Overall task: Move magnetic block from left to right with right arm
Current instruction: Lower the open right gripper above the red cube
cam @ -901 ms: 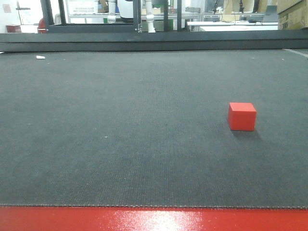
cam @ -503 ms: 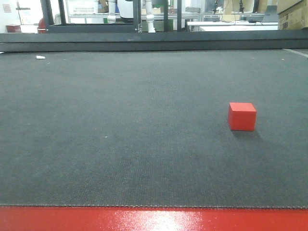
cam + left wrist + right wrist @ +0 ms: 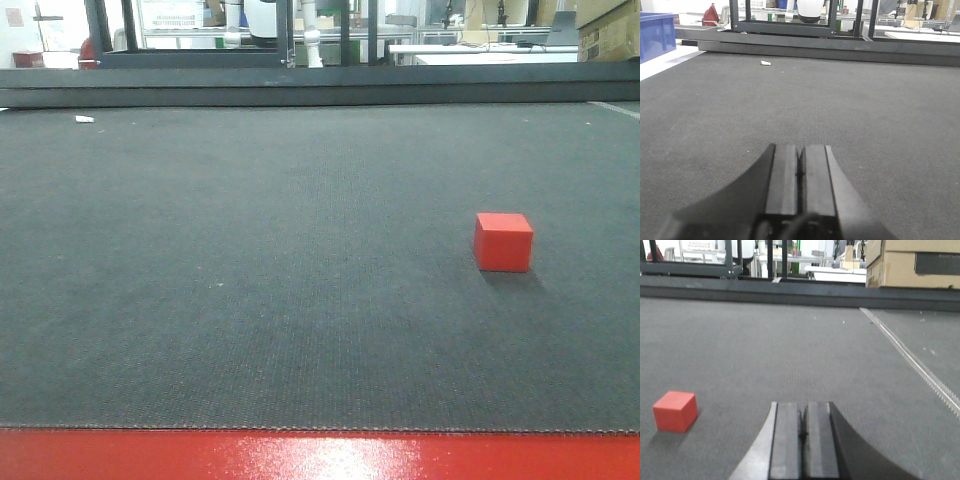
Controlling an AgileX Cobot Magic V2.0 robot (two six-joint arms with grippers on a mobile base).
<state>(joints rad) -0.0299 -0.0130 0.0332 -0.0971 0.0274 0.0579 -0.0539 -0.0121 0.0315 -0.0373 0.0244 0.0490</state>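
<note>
Off to the left of the right arm's fingers (image 3: 786, 437), in its wrist view, sits the magnetic block (image 3: 675, 411), resting flat on the dark mat of the worktop (image 3: 250, 250). On the front camera the same red cube lies right of centre, about mid-depth, with nothing touching it. Those fingers are pressed fully together and carry nothing. The left arm's fingers (image 3: 785, 175) are likewise closed and empty, pointing out over bare mat, and I'd leave that arm parked.

As I read it, the grasp has not begun, so the step in hand is the reach. I would part the fingers first, wider than the cube, before closing any distance. Then I would swing the wrist left until the block sits centred between the pads in the wrist view. The cube shows one flat face turned toward that camera, so I'd hardly need to rotate the wrist to meet two opposite flat faces squarely rather than pinch across an edge. I'd come down low enough to grip around mid-height, but short of scraping the mat. After closing, I would lift clear before carrying right, since the woven surface looks likely to snag a dragged block.
</note>
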